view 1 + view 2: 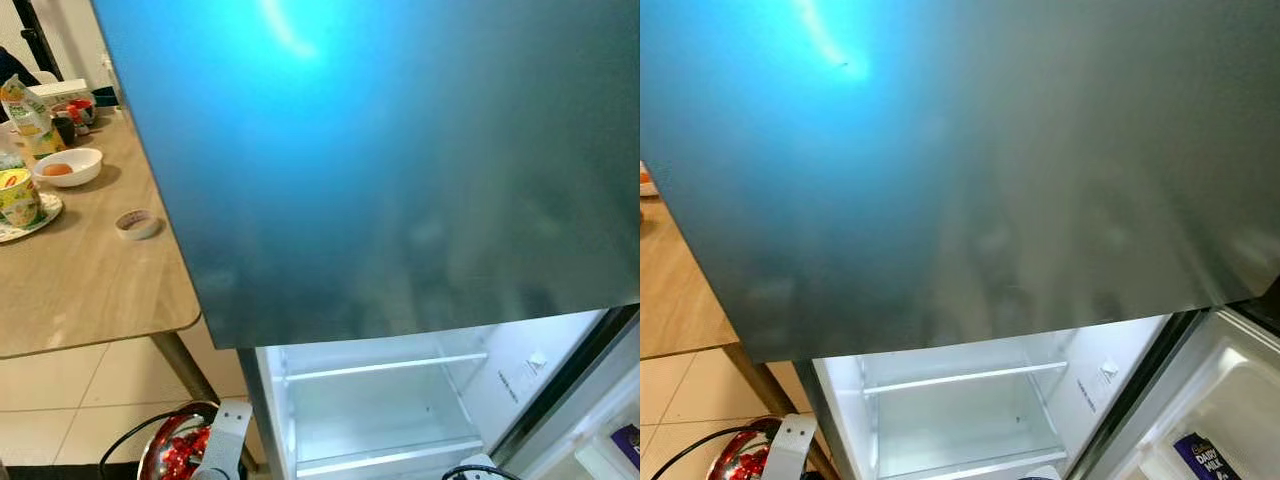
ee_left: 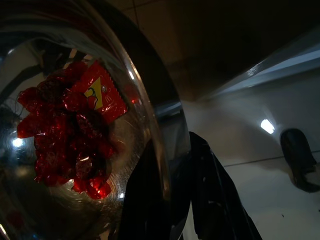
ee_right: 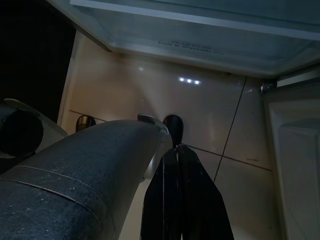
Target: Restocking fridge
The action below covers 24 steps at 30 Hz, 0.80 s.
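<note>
1. The left gripper (image 2: 172,200) pinches the rim of a steel bowl (image 2: 150,125) of red sweets (image 2: 75,135), low beside the open fridge (image 1: 380,400).
2. The right gripper (image 3: 182,200) hangs over the floor, fingers pressed together, holding nothing.

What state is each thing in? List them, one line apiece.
Lower fridge compartment: open, shelves bare.
Upper fridge door: shut.
Fridge door bin: holds a chocolate bar.
Steel bowl: holds red-wrapped sweets, gripped at its rim.
Left gripper: shut on the bowl's rim.
Right gripper: shut, holding nothing.
White bowl: on the table, holding something orange.
</note>
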### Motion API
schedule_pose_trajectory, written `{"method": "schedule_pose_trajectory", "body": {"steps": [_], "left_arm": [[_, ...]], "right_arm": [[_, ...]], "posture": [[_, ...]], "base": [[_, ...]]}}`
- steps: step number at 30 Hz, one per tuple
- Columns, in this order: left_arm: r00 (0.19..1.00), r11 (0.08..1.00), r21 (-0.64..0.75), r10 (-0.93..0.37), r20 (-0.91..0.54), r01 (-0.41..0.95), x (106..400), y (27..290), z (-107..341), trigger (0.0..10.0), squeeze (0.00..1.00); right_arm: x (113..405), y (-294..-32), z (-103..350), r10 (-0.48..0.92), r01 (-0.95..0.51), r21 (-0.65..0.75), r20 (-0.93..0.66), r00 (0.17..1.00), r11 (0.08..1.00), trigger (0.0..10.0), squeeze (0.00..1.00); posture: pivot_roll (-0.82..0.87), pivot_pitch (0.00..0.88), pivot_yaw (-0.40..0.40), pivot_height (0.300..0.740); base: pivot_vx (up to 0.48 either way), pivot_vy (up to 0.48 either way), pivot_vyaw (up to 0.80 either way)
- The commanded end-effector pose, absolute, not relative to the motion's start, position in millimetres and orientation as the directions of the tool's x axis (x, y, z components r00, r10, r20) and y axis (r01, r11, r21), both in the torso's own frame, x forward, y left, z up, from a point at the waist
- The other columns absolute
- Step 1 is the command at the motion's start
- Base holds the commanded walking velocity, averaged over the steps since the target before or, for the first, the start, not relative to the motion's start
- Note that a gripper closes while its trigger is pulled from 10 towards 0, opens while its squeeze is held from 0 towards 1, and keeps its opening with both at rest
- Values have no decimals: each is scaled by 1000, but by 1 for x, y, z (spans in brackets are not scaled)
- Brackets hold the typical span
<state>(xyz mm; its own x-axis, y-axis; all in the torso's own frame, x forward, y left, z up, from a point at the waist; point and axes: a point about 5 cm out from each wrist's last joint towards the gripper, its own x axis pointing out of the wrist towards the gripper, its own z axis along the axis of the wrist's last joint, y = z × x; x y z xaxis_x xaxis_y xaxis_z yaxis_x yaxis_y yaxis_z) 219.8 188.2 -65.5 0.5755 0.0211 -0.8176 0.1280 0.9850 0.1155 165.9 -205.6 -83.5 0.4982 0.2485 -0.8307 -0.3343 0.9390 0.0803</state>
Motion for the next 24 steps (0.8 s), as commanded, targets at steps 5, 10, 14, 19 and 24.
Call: {"method": "schedule_pose_trajectory", "body": {"steps": [5,10,14,19,24], "left_arm": [[518,961,16,-134,-845,276,219,154,-69,10000,0],[474,941,-4,-174,-863,338,211,146,-73,10000,0],[450,925,5,-180,-875,380,206,144,-76,10000,0],[368,889,-3,-193,-910,458,187,141,-85,10000,0],[328,852,-7,-209,-921,524,181,139,-88,10000,0]], "right_arm": [[164,-208,-83,249,-331,83,-830,500,940,10000,0],[164,-207,-84,251,-331,85,-828,501,940,10000,0],[164,-206,-84,252,-331,86,-828,500,940,10000,0],[162,-206,-85,252,-329,88,-829,498,940,10000,0],[162,-206,-85,252,-328,88,-829,500,941,10000,0]], "posture": [[-67,15,25,740],[-68,16,31,740],[-68,16,31,740],[-68,16,31,740],[-68,16,31,740]], "base": [[0,0,0],[0,0,0],[0,0,0],[0,0,0],[0,0,0]]}}
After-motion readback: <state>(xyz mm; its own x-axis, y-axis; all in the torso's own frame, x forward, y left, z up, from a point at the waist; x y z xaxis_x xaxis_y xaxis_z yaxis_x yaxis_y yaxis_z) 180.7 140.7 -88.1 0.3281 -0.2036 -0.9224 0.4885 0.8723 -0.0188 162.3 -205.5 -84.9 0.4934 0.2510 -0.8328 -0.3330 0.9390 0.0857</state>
